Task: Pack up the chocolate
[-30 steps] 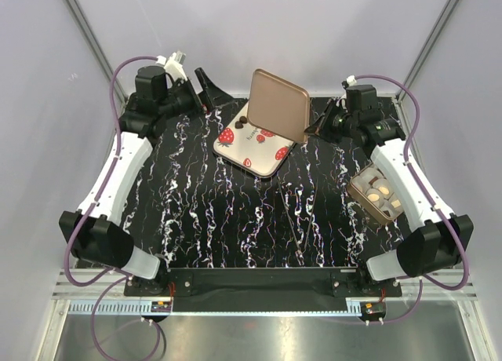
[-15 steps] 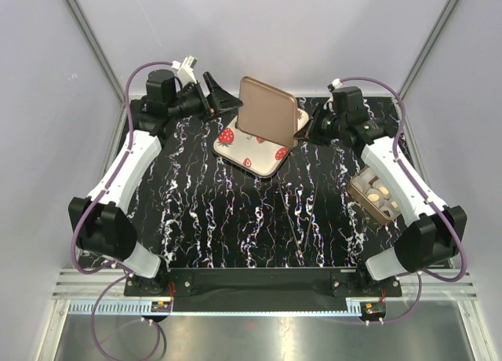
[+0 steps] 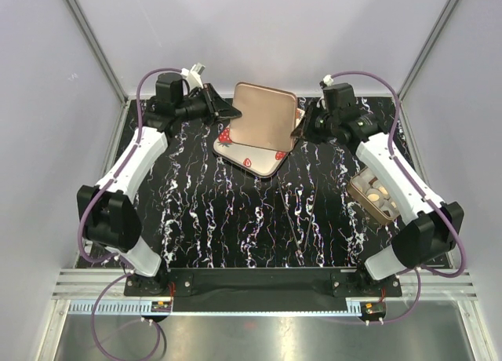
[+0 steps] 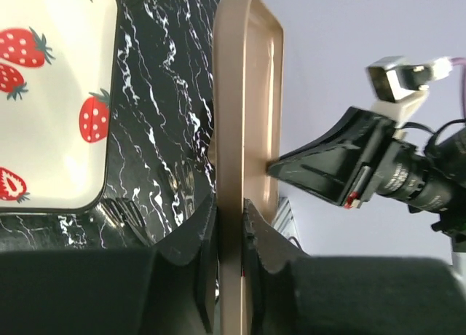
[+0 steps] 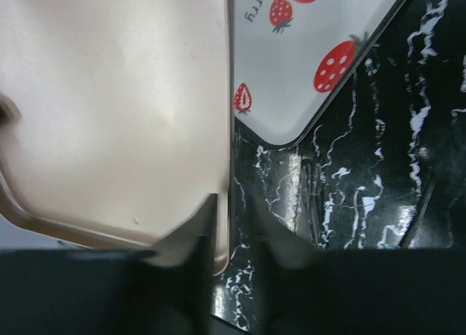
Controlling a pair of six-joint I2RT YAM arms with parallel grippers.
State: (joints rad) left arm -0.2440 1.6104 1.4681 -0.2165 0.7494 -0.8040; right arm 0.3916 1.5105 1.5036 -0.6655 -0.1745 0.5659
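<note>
Black left fingers [image 4: 210, 226]: closed tight on one edge of brown lid [image 4: 244, 95], rim pinched between both tips. Opposite edge of same lid: straddled by right fingers [image 5: 207, 226], slightly parted, one tip against it, the other just clear. Lid: rounded square, held tilted between the two sets of fingers, above the far part of cream strawberry-print tray [image 3: 255, 161]. Tray: flat on black white-veined surface [image 3: 235, 212], far centre. Cream and tan chocolate [image 3: 380, 194]: several pieces in small brown box [image 3: 354, 190], right side of surface, well apart from tray.
</note>
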